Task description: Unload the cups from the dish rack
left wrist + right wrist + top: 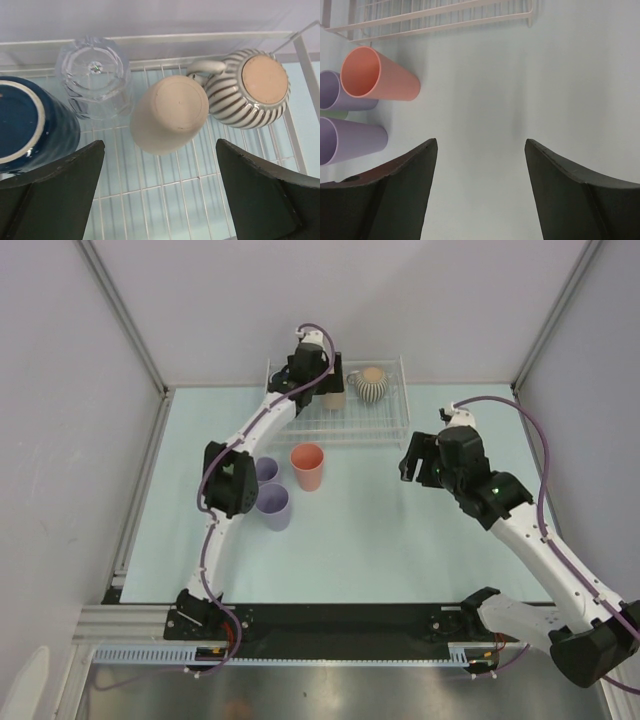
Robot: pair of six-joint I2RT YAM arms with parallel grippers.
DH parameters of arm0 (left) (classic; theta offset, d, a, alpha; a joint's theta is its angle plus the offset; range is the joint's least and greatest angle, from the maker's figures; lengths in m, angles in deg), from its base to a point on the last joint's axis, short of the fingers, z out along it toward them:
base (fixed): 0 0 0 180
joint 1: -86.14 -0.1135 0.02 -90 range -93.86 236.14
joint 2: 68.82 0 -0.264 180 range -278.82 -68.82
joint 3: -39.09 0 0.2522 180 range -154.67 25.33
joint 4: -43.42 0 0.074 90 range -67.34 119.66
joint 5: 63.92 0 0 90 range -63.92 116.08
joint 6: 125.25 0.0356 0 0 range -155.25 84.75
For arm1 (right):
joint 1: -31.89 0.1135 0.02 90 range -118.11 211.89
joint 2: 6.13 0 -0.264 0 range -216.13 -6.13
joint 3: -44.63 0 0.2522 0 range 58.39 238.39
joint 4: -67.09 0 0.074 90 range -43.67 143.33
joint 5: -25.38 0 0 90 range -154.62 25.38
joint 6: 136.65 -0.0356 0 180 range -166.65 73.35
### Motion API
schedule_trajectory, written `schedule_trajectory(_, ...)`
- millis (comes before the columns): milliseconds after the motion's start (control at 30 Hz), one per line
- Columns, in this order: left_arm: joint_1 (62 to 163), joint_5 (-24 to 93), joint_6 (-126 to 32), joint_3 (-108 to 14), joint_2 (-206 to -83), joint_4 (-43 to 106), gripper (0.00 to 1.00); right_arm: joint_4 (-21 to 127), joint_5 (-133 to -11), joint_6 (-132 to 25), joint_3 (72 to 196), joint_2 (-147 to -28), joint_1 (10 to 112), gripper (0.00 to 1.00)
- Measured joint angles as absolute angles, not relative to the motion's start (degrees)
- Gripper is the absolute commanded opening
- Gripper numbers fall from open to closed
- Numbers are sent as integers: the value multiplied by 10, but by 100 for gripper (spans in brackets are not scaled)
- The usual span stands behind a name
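The left tool (pixel 160 141), jaws wide and empty, hangs over the dish rack (pixel 150 200), upturned tan cup (pixel 172 112) at frame centre just ahead; the right tool (pixel 481 142), also open, is farther off.

White arms (pixel 255 425), black pincers (pixel 160 150), purple cables (pixel 543 455)

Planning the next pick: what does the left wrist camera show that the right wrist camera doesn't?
Left wrist only: navy mug, clear cup, tan cup and ribbed mug, all bottom-up in the dish rack. Right wrist only: salmon-pink cup and two lavender cups on the table. Both: the dish rack and the table.
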State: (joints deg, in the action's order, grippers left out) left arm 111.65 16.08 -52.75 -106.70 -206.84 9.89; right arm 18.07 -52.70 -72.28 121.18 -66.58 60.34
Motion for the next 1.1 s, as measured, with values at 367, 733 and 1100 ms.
schedule_trajectory(367, 1116, 220, -529, -1076, -2105, 123, 100, 175, -531, -721, 1200, -654, 599, 76)
schedule_trajectory(733, 1116, 233, -533, -1105, -2135, 169, 99, 162, -531, -721, 1186, -647, 599, 76)
schedule_trajectory(1100, 1116, 233, -537, -1112, -2158, 183, 70, 149, -531, -721, 1181, -640, 599, 75)
